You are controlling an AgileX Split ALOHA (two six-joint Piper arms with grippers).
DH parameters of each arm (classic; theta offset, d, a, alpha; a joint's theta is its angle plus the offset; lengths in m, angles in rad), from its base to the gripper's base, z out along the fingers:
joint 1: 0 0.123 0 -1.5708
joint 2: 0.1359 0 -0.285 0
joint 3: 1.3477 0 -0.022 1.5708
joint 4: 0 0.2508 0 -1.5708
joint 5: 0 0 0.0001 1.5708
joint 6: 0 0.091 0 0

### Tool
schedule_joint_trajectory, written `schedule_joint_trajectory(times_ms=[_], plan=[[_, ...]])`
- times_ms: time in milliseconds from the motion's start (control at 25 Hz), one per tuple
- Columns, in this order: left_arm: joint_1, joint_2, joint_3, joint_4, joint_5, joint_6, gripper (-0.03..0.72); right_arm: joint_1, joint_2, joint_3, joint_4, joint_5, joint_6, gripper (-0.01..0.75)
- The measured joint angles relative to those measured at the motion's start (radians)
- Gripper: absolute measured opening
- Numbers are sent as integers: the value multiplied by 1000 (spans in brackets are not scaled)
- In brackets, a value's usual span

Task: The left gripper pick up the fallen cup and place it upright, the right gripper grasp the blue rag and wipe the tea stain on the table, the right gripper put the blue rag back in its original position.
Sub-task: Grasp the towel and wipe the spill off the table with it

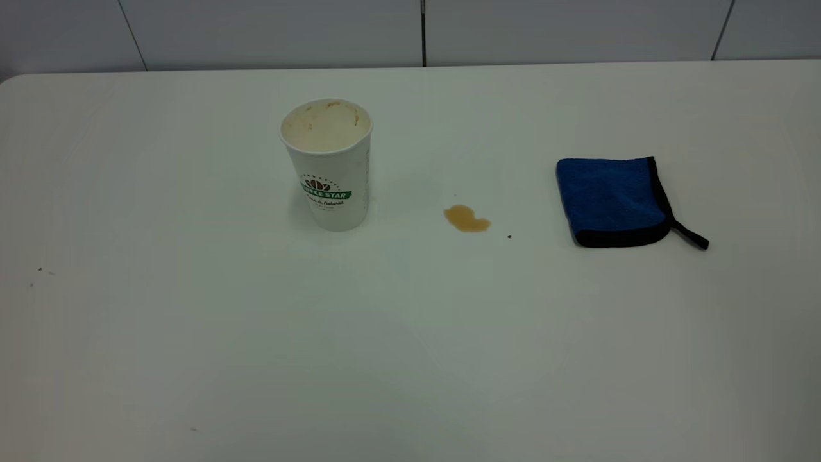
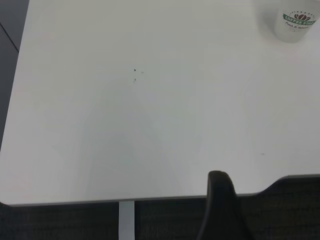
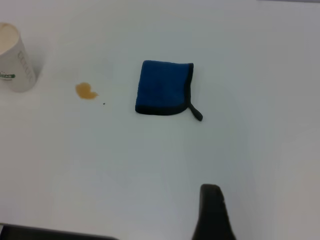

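Observation:
The white paper cup [image 1: 327,167] with the green "Coffee Star" logo stands upright on the white table [image 1: 410,359], left of centre. It also shows in the left wrist view [image 2: 295,22] and the right wrist view [image 3: 15,62]. The light-brown tea stain [image 1: 466,219] lies between the cup and the blue rag [image 1: 612,200]. The rag lies flat and folded at the right, its black loop tail pointing right. Neither arm shows in the exterior view. My left gripper [image 2: 220,207] hangs back at the table's edge, far from the cup. My right gripper [image 3: 212,212] hovers well short of the rag [image 3: 162,87].
A tiny dark speck [image 1: 509,237] lies just right of the stain. A few more specks [image 1: 40,270] lie near the table's left side. A grey panelled wall runs behind the table's far edge. Dark floor shows past the table's edge in the left wrist view.

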Motion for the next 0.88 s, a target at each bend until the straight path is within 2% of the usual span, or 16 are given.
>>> schedule_joint_trajectory(times_ms=[120, 320, 400, 720, 880], plan=[[0, 0, 0, 0, 0, 0, 507, 0, 204, -13, 68, -172, -75, 622], [0, 0, 0, 0, 0, 0, 507, 0, 558, -22, 257, -402, -278, 627], [0, 0, 0, 0, 0, 0, 507, 0, 688, -48, 337, -453, -388, 627], [0, 0, 0, 0, 0, 0, 507, 0, 1188, -265, 615, -534, -715, 599], [0, 0, 0, 0, 0, 0, 507, 5, 1447, -332, 651, -663, -819, 593]])
